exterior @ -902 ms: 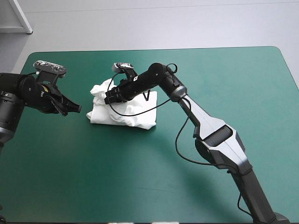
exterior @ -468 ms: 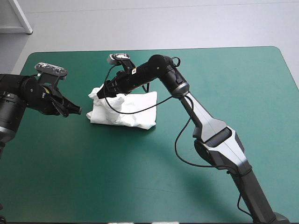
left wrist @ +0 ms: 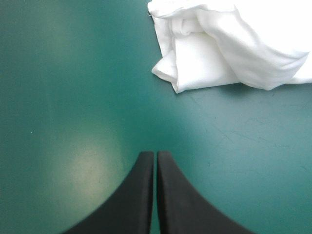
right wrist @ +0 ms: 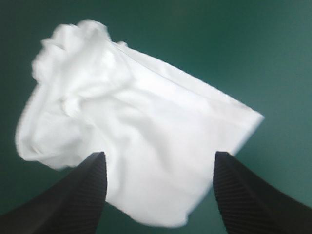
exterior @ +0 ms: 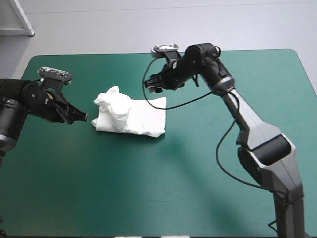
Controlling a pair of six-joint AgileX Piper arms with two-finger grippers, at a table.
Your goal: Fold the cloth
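Note:
The white T-shirt (exterior: 130, 116) lies as a folded bundle left of the table's middle, its left end bunched into a crumpled lump. The left gripper (exterior: 81, 116) hovers just left of the bundle, shut and empty; its own view shows the bundle's corner (left wrist: 229, 46) ahead of its joined fingertips (left wrist: 156, 155). The right gripper (exterior: 152, 85) hangs above the table beyond the bundle's far right corner, open with nothing between its fingers. From that wrist the whole T-shirt (right wrist: 141, 146) shows below and ahead of its spread fingers (right wrist: 92, 170).
Bare teal-green cover (exterior: 148, 198) stretches from the bundle to the near edge and across the right half of the table. The table's far edge (exterior: 99, 54) runs behind the right gripper.
The right gripper has let go of the T-shirt's bunched left end, opened, and swung up and away to the right. The lump settled onto the bundle. The left arm stayed put.

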